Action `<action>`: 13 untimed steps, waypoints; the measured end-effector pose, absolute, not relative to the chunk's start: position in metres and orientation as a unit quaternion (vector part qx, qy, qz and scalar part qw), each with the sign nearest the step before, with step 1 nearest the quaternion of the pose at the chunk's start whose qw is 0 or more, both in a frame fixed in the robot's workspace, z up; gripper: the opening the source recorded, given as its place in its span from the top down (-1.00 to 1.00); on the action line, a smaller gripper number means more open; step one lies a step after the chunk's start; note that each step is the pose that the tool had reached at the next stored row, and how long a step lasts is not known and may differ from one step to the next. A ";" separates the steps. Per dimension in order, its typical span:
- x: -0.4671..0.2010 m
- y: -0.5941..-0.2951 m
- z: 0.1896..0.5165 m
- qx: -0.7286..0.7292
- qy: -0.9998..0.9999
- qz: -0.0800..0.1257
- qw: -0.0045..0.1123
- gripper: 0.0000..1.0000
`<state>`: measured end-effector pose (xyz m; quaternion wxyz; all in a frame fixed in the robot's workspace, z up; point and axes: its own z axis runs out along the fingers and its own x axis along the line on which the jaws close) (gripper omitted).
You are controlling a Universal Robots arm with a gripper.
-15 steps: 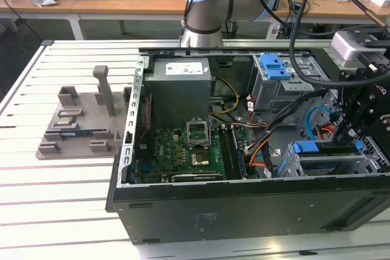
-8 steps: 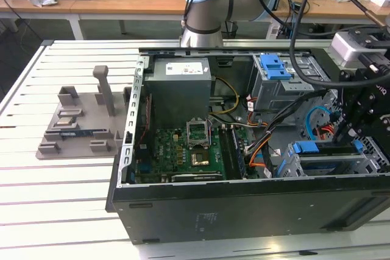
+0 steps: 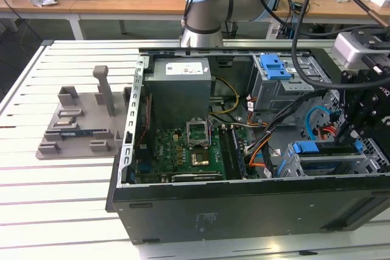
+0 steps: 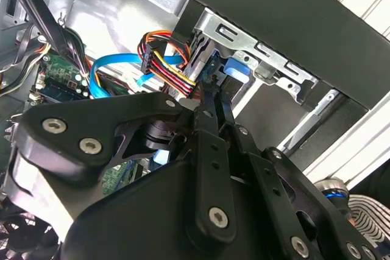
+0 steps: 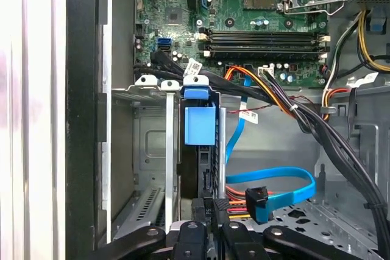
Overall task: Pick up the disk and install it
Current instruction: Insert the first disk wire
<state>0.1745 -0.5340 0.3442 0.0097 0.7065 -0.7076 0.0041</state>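
Exterior view: open computer case [image 3: 244,205] lying on a white slatted tabletop [image 3: 55,199], green motherboard [image 3: 183,153] exposed at its centre. Black end effector [image 3: 359,123] lowered into the case at the exterior view's right, over the grey drive cage [image 3: 292,165] beside the motherboard. Blue-framed disk [image 3: 329,153] seated edge-up in that cage, directly beneath the end effector. Blue latch bracket [image 3: 275,66] atop a second metal bay farther back in the case; grey fixture tray [image 3: 76,126] on the tabletop, right beside the case on the exterior view's left.

Second wrist view: black linkages of the end effector [image 4: 210,98] converging on a thin dark edge beside the cage's metal rim [image 4: 256,50] (blue carrier tab [image 4: 234,71] just beyond). Red-yellow-black cable bundle [image 4: 167,59] and blue data cable [image 4: 109,74] next to it.

First wrist view: disk's blue carrier [image 5: 199,120] standing in the cage slot, fingers [image 5: 204,208] drawn together around its near edge, gripping it. Blue cable [image 5: 274,187] looping beside the cage, motherboard [image 5: 244,22] beyond.
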 end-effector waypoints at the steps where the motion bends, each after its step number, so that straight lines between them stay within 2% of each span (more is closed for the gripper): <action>1: 0.175 -0.534 0.344 0.706 -0.708 0.004 0.010 0.66; 13: 0.176 -0.534 0.343 0.707 -0.708 -0.001 0.006 0.66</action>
